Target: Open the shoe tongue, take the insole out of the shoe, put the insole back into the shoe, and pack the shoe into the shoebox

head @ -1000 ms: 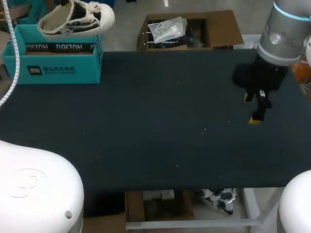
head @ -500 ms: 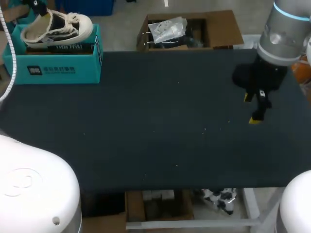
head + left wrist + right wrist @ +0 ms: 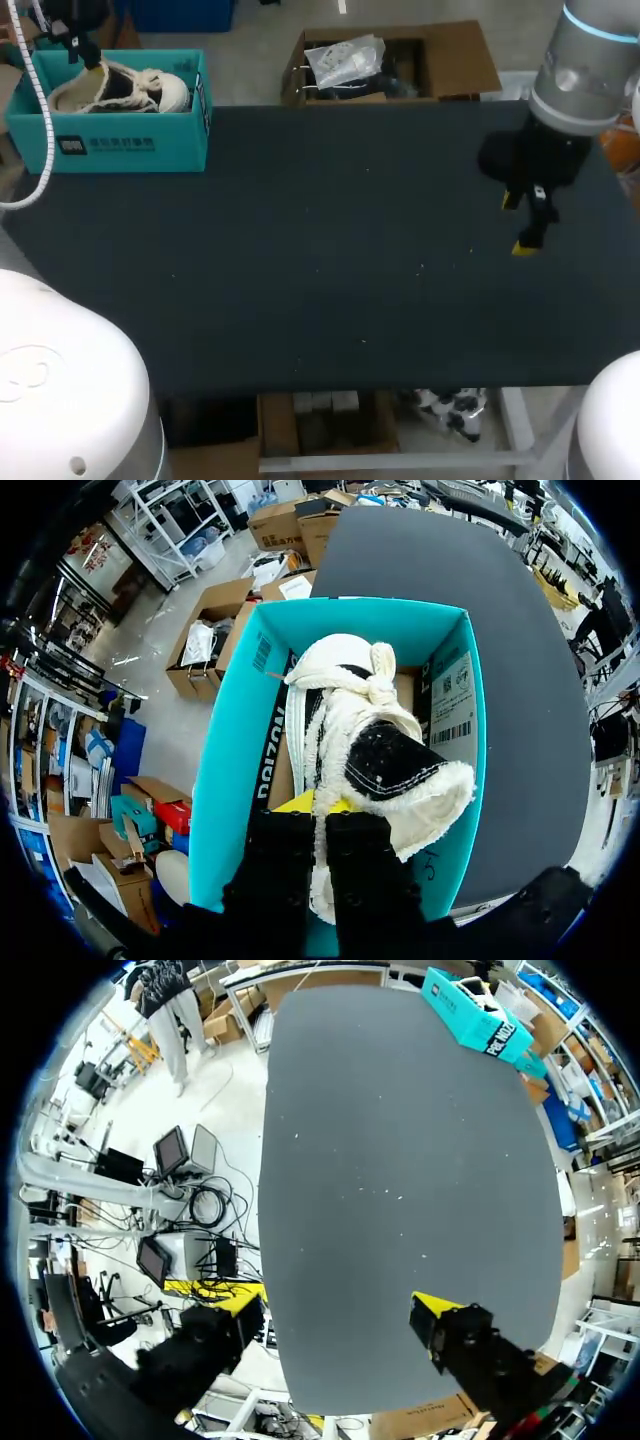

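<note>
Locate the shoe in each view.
Head view: shoe in the teal shoebox, at the table's far left corner.
Left wrist view: shoe in the teal shoebox, collar held by the left gripper.
Right wrist view: shoe too small to tell; teal shoebox far across the table.
Shared landmark: the teal shoebox.

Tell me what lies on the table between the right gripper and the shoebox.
Nothing: only bare black tabletop separates the right gripper from the teal shoebox, as the head view shows.
</note>
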`<state>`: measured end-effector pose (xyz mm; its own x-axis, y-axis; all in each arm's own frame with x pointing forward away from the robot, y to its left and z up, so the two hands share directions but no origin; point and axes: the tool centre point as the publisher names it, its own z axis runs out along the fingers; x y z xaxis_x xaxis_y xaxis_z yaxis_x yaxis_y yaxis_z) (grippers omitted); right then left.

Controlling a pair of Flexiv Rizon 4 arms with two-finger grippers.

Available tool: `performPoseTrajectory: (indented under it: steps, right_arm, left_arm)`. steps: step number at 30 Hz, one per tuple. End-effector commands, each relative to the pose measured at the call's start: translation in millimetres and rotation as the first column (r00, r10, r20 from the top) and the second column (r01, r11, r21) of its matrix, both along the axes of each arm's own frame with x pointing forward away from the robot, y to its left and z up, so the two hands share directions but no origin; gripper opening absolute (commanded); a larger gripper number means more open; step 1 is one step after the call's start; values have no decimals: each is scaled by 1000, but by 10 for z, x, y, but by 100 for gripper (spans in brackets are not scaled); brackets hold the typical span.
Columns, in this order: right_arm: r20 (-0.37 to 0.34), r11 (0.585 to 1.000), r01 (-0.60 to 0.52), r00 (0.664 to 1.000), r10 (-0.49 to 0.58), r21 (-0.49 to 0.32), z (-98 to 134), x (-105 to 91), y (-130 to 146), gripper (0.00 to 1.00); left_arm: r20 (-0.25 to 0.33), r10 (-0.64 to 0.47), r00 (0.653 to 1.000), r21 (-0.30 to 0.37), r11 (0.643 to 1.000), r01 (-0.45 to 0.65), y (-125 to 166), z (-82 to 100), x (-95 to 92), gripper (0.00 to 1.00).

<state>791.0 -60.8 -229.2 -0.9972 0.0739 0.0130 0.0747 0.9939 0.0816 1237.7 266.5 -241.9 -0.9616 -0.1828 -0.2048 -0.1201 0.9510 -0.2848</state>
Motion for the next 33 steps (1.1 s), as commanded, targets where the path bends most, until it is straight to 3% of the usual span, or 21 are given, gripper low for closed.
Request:
performPoseTrajectory:
  steps: [1,7,15,16,18,19,27,33]
  right_arm:
    - [-2,1000,0,1000,0,-2,9,1,-1,100]
    - [-2,1000,0,1000,0,-2,9,1,-1,100]
    - [-2,1000,0,1000,0,-2,9,1,-1,100]
    - [-2,1000,0,1000,0,-2,9,1,-1,100]
    - [-2,1000,0,1000,0,-2,9,1,-1,100]
    - [-2,1000,0,1000,0,-2,9,1,-1,100]
    - [-2,1000,0,1000,0,-2,9,1,-1,100]
    - [-2,1000,0,1000,0,-2,9,1,-1,100]
  left_arm:
    - [-153,-43,987,-27,999,39,26,-199,172,0]
    - [-226,-31,974,-10,1000,29,10,-459,306,0]
    - [-260,19,965,0,1000,-20,-49,-604,469,0]
    - [-259,25,965,-2,1000,-27,-49,-610,478,18]
    - [-260,29,965,-10,999,-33,-47,-612,485,69]
    - [-253,34,967,-15,999,-39,-44,-606,486,100]
    - [-178,52,983,-17,998,-56,-35,-155,291,100]
    - [-172,26,985,-3,1000,-27,-106,166,81,100]
